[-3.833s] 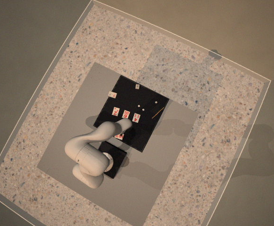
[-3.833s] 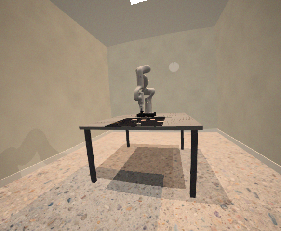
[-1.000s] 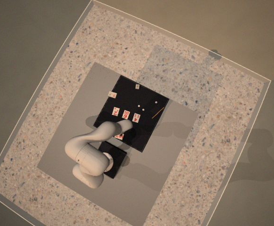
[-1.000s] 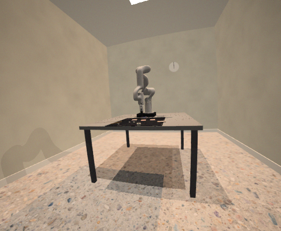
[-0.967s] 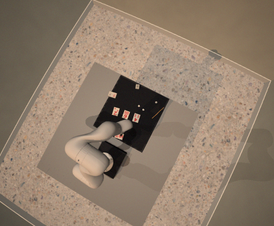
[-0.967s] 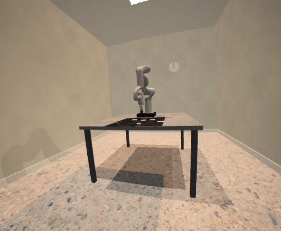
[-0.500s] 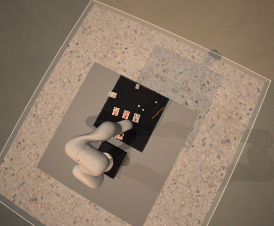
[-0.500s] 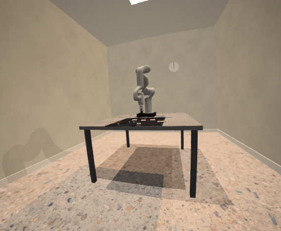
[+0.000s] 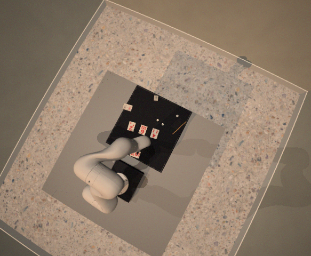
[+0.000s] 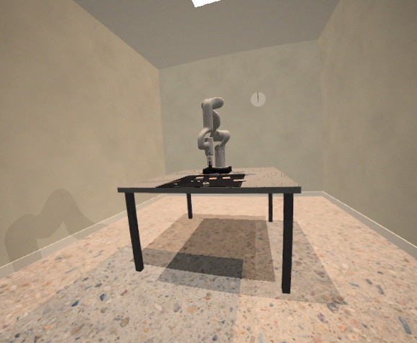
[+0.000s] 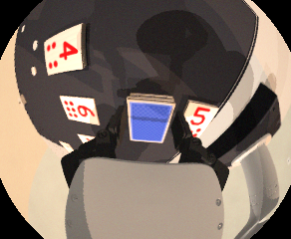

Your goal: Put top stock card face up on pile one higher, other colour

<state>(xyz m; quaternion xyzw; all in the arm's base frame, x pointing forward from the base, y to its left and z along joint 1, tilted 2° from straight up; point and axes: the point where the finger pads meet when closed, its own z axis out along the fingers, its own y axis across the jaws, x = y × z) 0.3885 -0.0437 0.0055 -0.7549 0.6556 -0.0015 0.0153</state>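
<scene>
The face-down stock [image 11: 149,121] shows its blue back in the wrist view, with pale card edges along its upper side; the arm hides it in the top view. My gripper [image 11: 149,117] [image 10: 209,168] is open, one finger on each side of the stock. I cannot tell how high the fingertips are or whether they touch it. Face-up red piles show a 4 [image 9: 154,133] [image 11: 76,58], a 6 [image 9: 142,129] [image 11: 76,110] and a 2 [image 9: 131,126]. A face-up red 5 [image 11: 199,117] [image 9: 135,154] lies just beyond the right finger, partly hidden.
The black card cloth [image 9: 167,154] [image 11: 121,30] bears small white discs [image 9: 176,116], a thin orange stick [image 9: 178,128] near one edge and a small pale block [image 9: 156,97] at the far edge. A pale card-like thing [image 9: 127,106] overlaps the left edge. The robot's black base [image 9: 134,178] is close by.
</scene>
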